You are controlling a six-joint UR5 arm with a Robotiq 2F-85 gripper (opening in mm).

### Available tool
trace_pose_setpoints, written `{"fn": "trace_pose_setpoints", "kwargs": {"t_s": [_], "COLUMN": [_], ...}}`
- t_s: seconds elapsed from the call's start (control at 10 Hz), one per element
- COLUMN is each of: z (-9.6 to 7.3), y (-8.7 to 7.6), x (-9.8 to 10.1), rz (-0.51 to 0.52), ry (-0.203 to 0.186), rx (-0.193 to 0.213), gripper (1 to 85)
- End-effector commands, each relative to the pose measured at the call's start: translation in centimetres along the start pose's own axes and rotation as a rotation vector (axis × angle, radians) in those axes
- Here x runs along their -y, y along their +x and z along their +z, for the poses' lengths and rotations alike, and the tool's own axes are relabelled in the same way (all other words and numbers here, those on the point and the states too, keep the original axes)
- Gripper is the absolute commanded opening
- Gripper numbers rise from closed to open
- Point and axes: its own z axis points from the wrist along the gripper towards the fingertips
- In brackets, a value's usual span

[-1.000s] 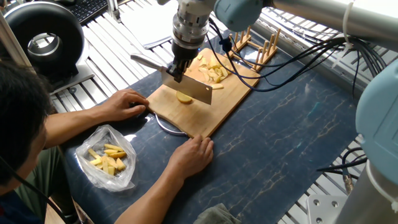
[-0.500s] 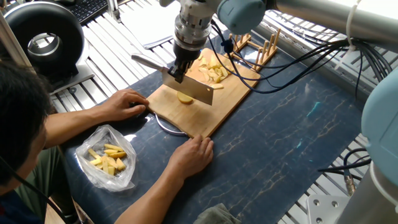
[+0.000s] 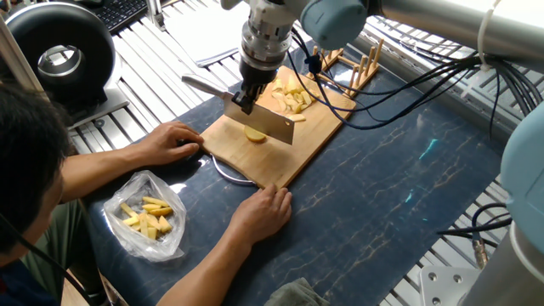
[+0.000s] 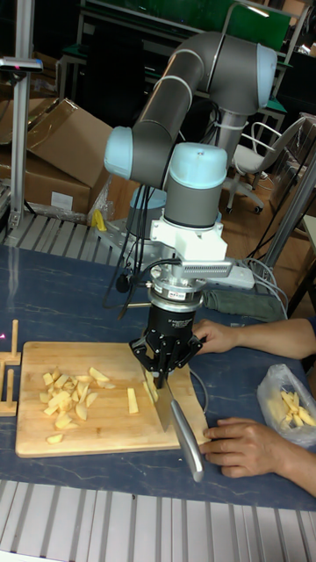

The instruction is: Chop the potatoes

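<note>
- The black two-finger gripper has its jaws clenched on a steel cleaver, blade edge down over a rounded pale yellow potato chunk.
- More cut pale yellow potato pieces lie heaped on the same rectangular wooden cutting board.
- A person's two hands press the board's near edge against the dark blue counter.
- A clear plastic bag of yellow sticks sits apart.

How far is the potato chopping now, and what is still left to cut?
Much looks done: a pile of cut potato pieces lies at the far end of the cutting board. In hand: the gripper holds a cleaver, its blade just above a rounded potato chunk. That chunk is left to cut. A person's hands steady the board.
</note>
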Motion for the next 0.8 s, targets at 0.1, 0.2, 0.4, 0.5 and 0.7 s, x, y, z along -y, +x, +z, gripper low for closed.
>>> {"fn": "trace_pose_setpoints", "kwargs": {"t_s": [0.1,0.2,0.4,0.5,0.7], "z": [0.1,0.4,0.7,0.9,1.2], "y": [0.4,0.8,1.2,1.5,2.4], "x": [0.1,0.1,-0.1,-0.1,-0.1], "rz": [0.003,0.001,-0.001,-0.002,-0.01], "ry": [-0.001,0.007,0.018,0.021,0.008], "rx": [0.012,0.014,0.018,0.02,0.033], "gripper": [1.0,1.0,1.0,1.0,1.0]}}
